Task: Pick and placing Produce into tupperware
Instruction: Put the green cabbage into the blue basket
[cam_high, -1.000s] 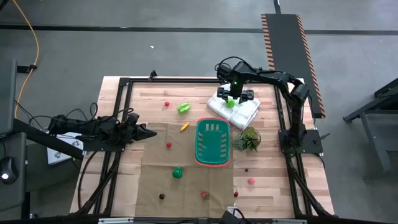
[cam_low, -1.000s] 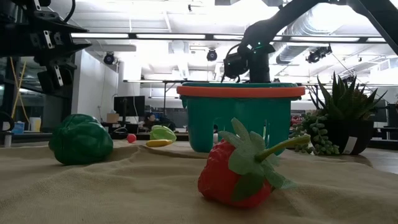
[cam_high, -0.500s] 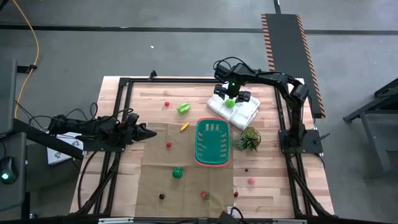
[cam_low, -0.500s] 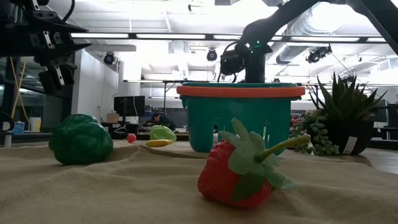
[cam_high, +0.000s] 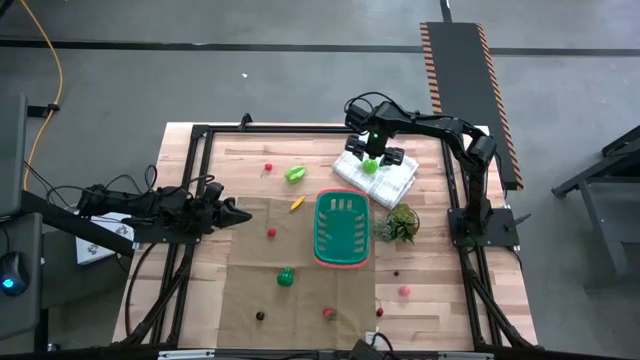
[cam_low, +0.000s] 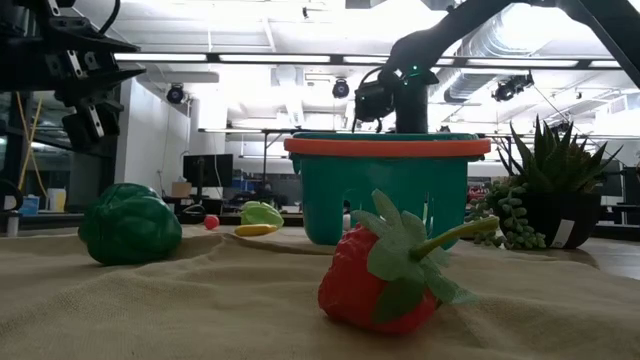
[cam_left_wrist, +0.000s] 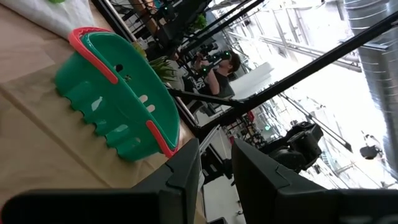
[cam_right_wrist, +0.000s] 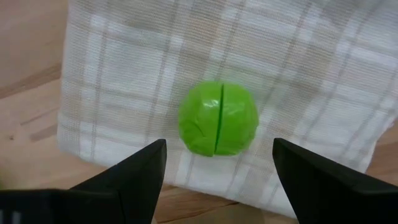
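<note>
Tupperware (cam_high: 342, 231) seemingly without produce inside

Floor: grey concrete (cam_high: 300, 80) all round the table, crossed by a dark seam at the far side.
Cable: a yellow cable (cam_high: 55, 60) runs over the floor at the far left.
Ramp: a dark panel with orange-and-black striped edges (cam_high: 470, 90) lies on the floor at the far right.
Furniture: a grey metal frame (cam_high: 610, 165) stands at the right edge.
Ceiling: white, with long strip lights (cam_low: 270, 58) and a large silver duct (cam_low: 500, 35).
Room beyond: desks with dark monitors (cam_low: 205, 170) in the distance; a white column (cam_low: 150, 140) at the left.
</note>
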